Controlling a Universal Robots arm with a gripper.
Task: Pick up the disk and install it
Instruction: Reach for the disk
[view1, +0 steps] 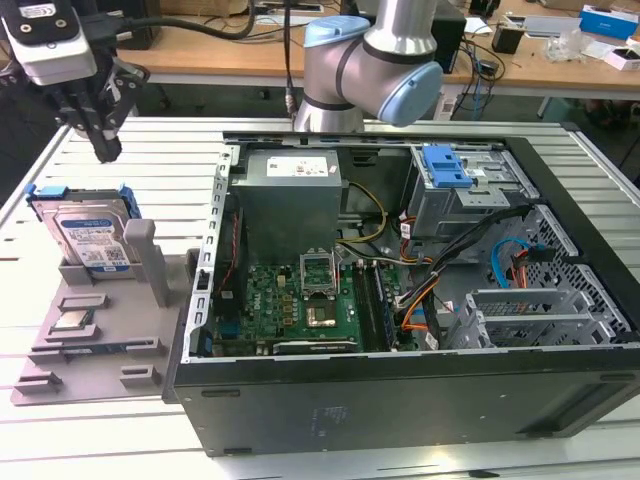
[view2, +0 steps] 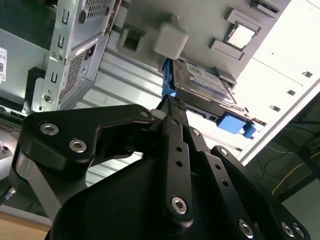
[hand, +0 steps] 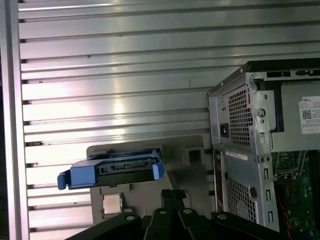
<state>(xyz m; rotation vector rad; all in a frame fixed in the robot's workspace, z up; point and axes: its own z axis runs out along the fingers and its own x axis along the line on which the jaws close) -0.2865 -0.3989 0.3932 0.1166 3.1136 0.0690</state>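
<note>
The slatted metal table (view1: 150, 160) carries everything. The open computer case (view1: 400, 400) lies on it, side panel off and the boards inside bare. At its far end I can see a blue latch on a silver cage (view1: 445, 165).

Just beside the case, on the exterior view's left, sits a grey holder tray (view1: 90, 350). The disk (view1: 95, 235) stands propped in that tray, tilted back on its edge with its blue caddy framing the labelled face. It also appears in both wrist views (view2: 205, 82) (hand: 115, 167).

My gripper (view1: 104, 148) hangs above the disk and apart from it, touching nothing. In the exterior view my fingers come down to a single point. In both wrist views (view2: 172, 102) (hand: 173, 192) the tips sit together, so I judge them closed on nothing, though the angle is awkward and a narrow gap could be hidden.

A small square chip (view1: 72, 321) lies flat in the tray, nearer the camera than the disk.

By my reckoning the job has barely started. The disk is not yet gripped or lifted, so both the pickup and the install are left to do.
</note>
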